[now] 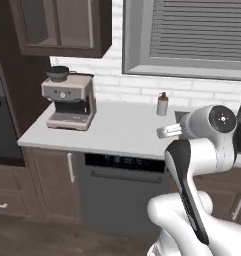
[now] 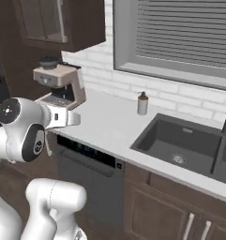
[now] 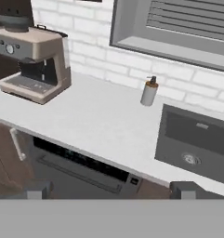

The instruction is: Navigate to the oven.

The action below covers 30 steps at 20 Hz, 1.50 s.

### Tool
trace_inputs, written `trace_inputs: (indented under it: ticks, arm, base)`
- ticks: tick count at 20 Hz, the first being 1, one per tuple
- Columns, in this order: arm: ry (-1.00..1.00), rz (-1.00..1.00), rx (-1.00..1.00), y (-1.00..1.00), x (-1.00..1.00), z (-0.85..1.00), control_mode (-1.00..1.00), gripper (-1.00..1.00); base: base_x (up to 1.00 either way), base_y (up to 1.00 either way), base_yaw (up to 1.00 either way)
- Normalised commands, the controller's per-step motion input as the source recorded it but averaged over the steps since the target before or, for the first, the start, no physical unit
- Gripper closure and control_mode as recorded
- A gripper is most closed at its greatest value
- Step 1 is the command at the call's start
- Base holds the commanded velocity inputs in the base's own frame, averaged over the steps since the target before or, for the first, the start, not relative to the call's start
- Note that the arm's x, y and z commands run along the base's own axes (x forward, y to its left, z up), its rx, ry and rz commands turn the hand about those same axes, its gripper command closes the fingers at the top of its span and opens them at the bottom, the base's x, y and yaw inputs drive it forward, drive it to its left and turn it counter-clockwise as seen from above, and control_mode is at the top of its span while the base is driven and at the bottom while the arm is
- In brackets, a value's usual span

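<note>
Left base view, oven [image 1: 1, 120] (dark door) at left edge, coffee machine [image 1: 68, 101] on counter [image 1: 117, 131]

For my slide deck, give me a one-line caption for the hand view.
Hand view over a white counter: espresso machine at left, soap bottle by the brick wall, dark sink at right.

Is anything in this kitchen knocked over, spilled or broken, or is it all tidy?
Nothing stands out. The coffee machine and the soap bottle stand upright on the counter, apart from each other, with no spill showing. The sink looks dry and the dishwasher door is shut.
</note>
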Motion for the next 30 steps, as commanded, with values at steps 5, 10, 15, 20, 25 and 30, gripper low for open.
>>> trace_inputs:
  ticks: [5,10,15,20,25,30]
  arm:
    - [0.0,0.0,0.0,0.0,0.0,0.0,1.0,-1.0]
    - [0.0,0.0,0.0,0.0,0.0,0.0,1.0,-1.0]
    - [0.0,0.0,0.0,0.0,0.0,0.0,1.0,-1.0]
    - [0.0,0.0,0.0,0.0,0.0,0.0,1.0,-1.0]
    - [0.0,0.0,0.0,0.0,0.0,0.0,1.0,-1.0]
    - [0.0,0.0,0.0,0.0,0.0,0.0,1.0,-1.0]
  base:
    - [0.91,1.0,-0.52]
    - [0.58,1.0,-0.45]
    - [0.15,1.0,-0.35]
    - [-0.22,1.0,-0.15]
    - [-0.13,1.0,-0.01]
    - [0.23,0.97,0.08]
